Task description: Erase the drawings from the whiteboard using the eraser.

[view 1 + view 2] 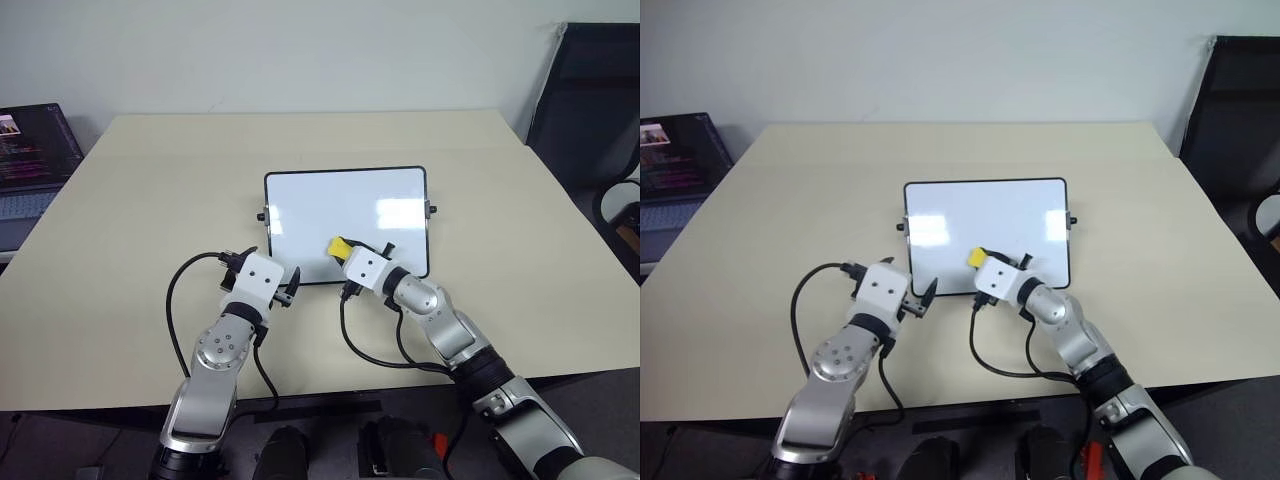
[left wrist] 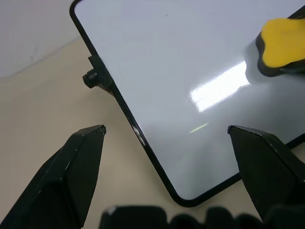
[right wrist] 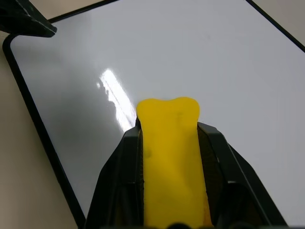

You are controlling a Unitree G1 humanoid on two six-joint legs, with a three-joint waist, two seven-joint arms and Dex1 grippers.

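Right now, nearest to me, my left gripper (image 1: 292, 283) hangs at the near left corner of the whiteboard (image 1: 345, 210), its fingers (image 2: 78, 167) spread wide apart with nothing between them; in the left wrist view the board's rounded corner and black frame sit in the gap between them, and one of the board's small side knobs (image 2: 90, 78) shows just beyond. I can't tell whether those fingers touch the frame or merely hover beside it.

A little further in, my right gripper (image 1: 345, 250) has its fingers clamped on the eraser (image 1: 339, 246), the yellow block poking out past the tips over the near part of the board, a bit left of centre. From the right wrist view I judge the eraser's end is on or just above the glossy surface, but contact isn't certain.

Beyond that, the board lies flat on the tabletop (image 1: 150, 200), and I can make out no drawings on it, only window glare. Far left, a laptop (image 1: 30, 160) sits off the tabletop's edge.

My read: the wiping step is in hand and probably near its end. Next I'd want a check of the surface under the gripper, then another pass with light pressure if any mark remains.
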